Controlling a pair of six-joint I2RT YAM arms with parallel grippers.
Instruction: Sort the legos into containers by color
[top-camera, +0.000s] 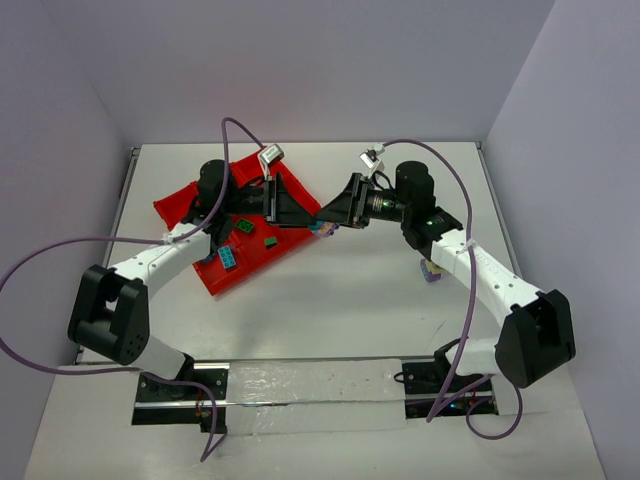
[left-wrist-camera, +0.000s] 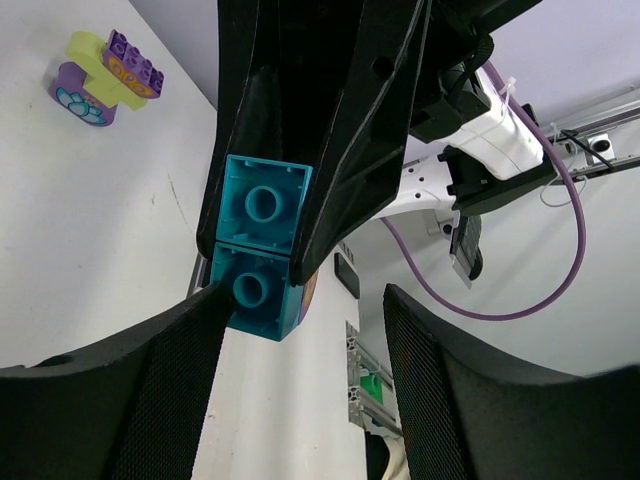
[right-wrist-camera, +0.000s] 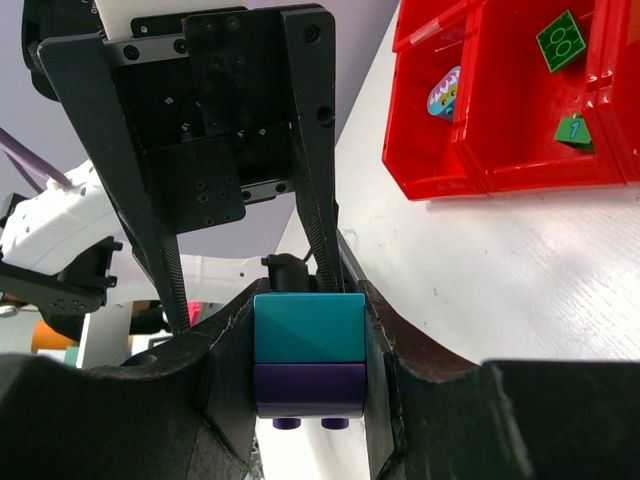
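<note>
- Roughly 10 o'clock: red tray (top-camera: 178, 205), with a green brick (top-camera: 270, 241) and a blue brick (top-camera: 229, 256) in its compartments.
- Left gripper (left-wrist-camera: 305, 298): jaws part-open, teal-purple stack (right-wrist-camera: 308, 385) between them, ungripped.
- Right gripper (right-wrist-camera: 308, 345): clamped on that stack, at the tray's 3 o'clock corner.

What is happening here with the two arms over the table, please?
The two arms meet above the white table, beside the red plastic divided tray. The right gripper is shut on a small teal and purple brick clump, held in the air. The left gripper faces it with its jaws open around the teal end, not closed on it. The tray holds green bricks and a teal brick. A purple and yellow-green clump lies on the table.
</note>
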